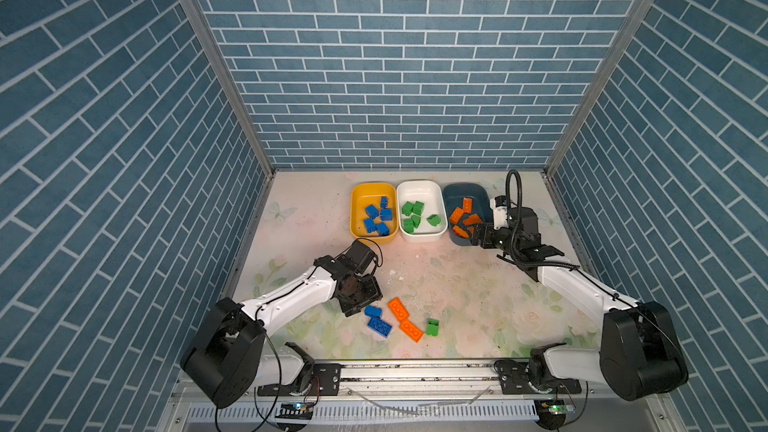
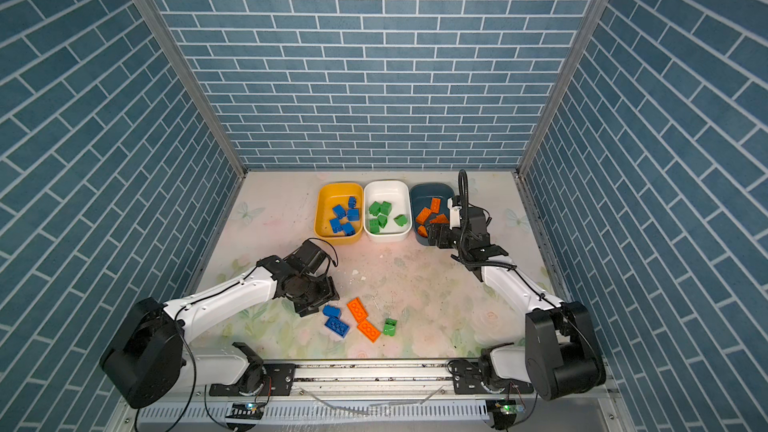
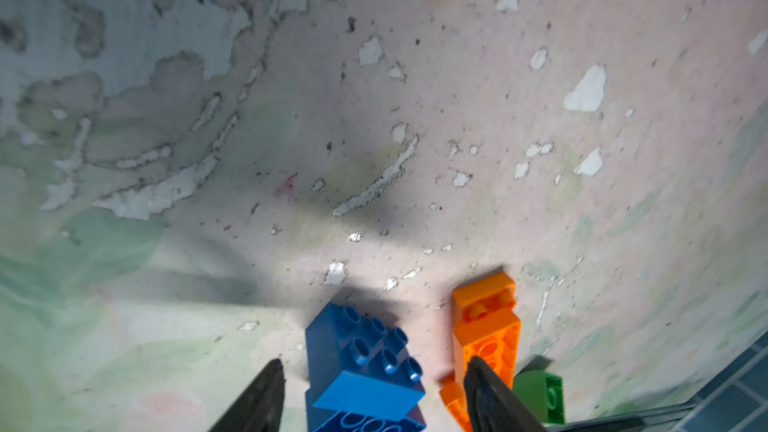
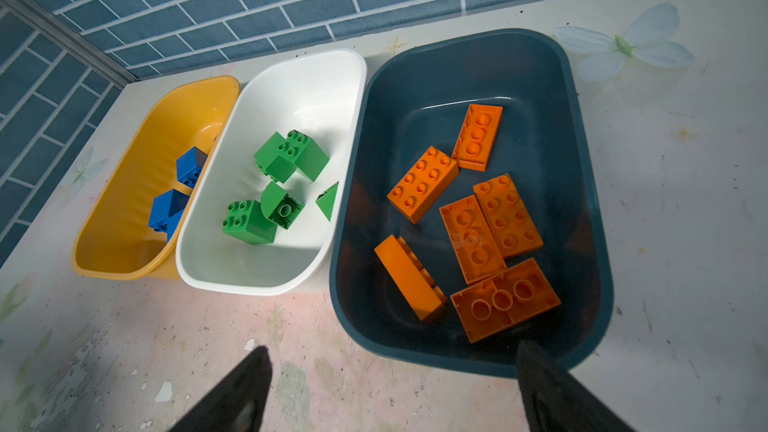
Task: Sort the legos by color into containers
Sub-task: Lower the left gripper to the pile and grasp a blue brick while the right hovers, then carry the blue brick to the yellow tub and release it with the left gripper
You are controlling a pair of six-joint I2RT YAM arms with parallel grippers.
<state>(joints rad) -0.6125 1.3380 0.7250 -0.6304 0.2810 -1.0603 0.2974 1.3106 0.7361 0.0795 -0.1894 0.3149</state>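
The left gripper (image 3: pixel 374 361) has its fingers apart, one on each side of a blue brick (image 3: pixel 357 347). The right gripper (image 4: pixel 392 347) is spread wide and empty, by the dark tub (image 4: pixel 415 85).

Table (image 2: pixel 419 280): floral print, worn and flecked; blue brick-pattern walls on three sides
Yellow tub (image 2: pixel 325 197): far side, leftmost in a row of three; holds only blue bricks (image 2: pixel 345 218), about five
White tub (image 2: pixel 386 185): middle of the row, close against both neighbours; holds only green bricks (image 2: pixel 380 214), about five
Dark teal tub (image 2: pixel 432 189): rightmost; holds orange bricks (image 2: pixel 424 214), some hidden behind the arm
Right gripper (image 2: pixel 433 238): over the teal tub's near rim
Loose bricks: near front centre, two blue (image 2: pixel 337 327), two flat orange (image 2: pixel 357 309) set end to end, one green (image 2: pixel 390 327)
Left gripper (image 2: pixel 318 308): low at the table, just beside the farther loose blue brick; fingers apart
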